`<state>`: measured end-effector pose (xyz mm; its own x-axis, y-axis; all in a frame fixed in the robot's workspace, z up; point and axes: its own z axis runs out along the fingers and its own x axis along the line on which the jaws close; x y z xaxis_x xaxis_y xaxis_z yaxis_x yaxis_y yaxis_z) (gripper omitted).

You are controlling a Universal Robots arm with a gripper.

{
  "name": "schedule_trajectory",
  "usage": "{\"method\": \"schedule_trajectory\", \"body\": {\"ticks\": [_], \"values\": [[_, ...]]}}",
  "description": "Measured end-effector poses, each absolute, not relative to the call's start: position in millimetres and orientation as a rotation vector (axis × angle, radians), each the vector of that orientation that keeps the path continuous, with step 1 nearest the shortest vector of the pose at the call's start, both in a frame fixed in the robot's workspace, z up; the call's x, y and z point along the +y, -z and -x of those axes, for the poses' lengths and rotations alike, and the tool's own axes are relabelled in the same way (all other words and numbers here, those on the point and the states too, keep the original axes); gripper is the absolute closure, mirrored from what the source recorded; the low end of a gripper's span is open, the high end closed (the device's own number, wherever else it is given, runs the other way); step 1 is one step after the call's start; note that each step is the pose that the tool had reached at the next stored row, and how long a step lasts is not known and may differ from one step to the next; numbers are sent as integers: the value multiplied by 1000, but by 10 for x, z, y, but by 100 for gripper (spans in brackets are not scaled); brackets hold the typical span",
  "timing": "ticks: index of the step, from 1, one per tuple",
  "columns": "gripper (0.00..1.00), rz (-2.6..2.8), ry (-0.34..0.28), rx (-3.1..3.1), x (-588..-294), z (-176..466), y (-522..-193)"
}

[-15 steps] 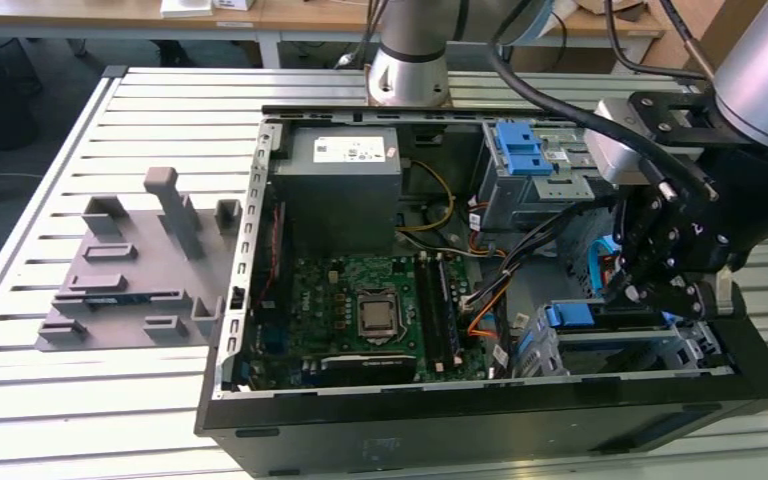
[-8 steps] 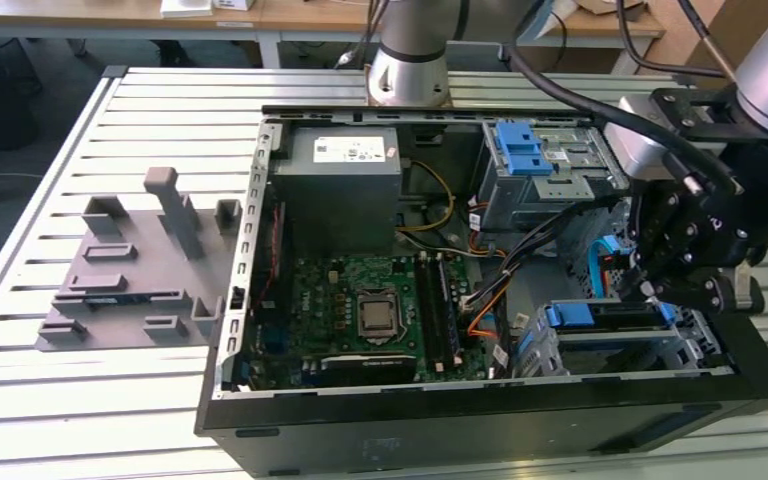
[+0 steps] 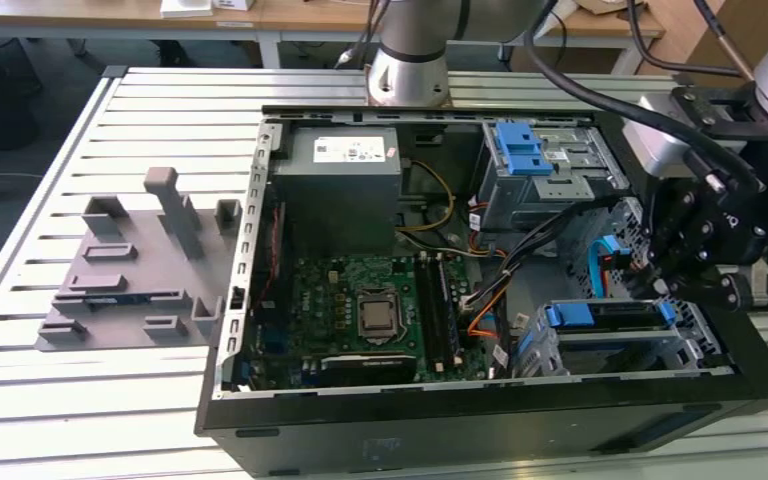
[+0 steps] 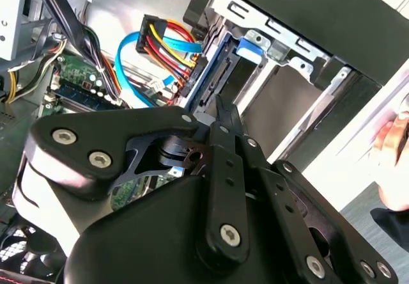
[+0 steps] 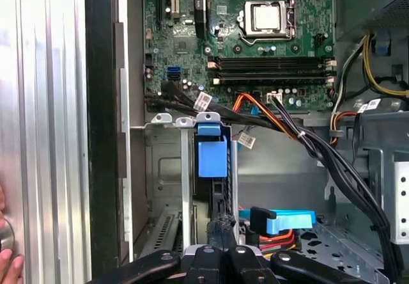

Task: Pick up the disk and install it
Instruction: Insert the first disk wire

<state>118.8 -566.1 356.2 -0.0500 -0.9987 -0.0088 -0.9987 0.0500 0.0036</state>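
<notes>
- First wrist view: the disk [image 5: 211, 169] stands on edge in a slot of the grey metal drive cage [image 5: 163, 169], its blue plastic carrier tab at the top and its dark edge running down to the gripper [image 5: 220, 236].
- It looks mostly seated, so I judge the pick-up done and the install in its last stage. Whether it is fully home I cannot tell.
- The gripper's black fingers are drawn together right at the disk's end; whether they pinch it or only press against it cannot be made out.
- In the second wrist view the same blue rail [image 4: 211, 79] runs into the cage's folded sheet-metal mouth [image 4: 287, 54], just beside the gripper's bolted matte black links.
- Next to the slot, a bundle of flat blue, red and orange cables [image 4: 167, 47] ends in a black plug, glossy and flexible beside the rigid metal.
- In the exterior view the gripper [image 3: 698, 265] hangs over the cage at the near corner of the open computer case [image 3: 491, 420], on the exterior view's right.
- The green motherboard [image 3: 371, 310] lies flat in the middle of the case, with a square silver processor socket.
- The case rests on a ribbed aluminium table [image 3: 64, 400], where a grey moulded fixture [image 3: 137, 265] with upright pegs sits right beside the case.
</notes>
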Motion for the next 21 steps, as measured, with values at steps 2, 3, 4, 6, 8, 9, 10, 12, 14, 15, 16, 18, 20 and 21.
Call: {"method": "schedule_trajectory", "body": {"ticks": [2, 3, 4, 6, 8, 9, 10, 12, 14, 15, 16, 18, 20, 21], "values": [[89, 2162, -13, 2273, -5643, -1191, -3564], [89, 2162, -13, 2273, -5635, -1193, -3566], [89, 2161, -12, 2272, -5628, -1194, -3570], [89, 2160, -8, 2270, -5615, -1197, -3587], [89, 2157, -5, 2267, -5605, -1196, -3600], [89, 2156, -2, 2266, -5601, -1196, -3601], [89, 2154, 1, 2264, -5597, -1196, -3601], [89, 2149, 10, 2259, -5580, -1196, -3602], [89, 2144, 10, 2254, -5555, -1197, -3601], [89, 2144, 8, 2253, -5540, -1197, -3599], [89, 2143, 8, 2253, -5524, -1196, -3598], [89, 2142, 6, 2252, -5508, -1196, -3595], [89, 2142, 6, 2252, -5506, -1196, -3594], [89, 2142, 6, 2252, -5506, -1196, -3594]]}}
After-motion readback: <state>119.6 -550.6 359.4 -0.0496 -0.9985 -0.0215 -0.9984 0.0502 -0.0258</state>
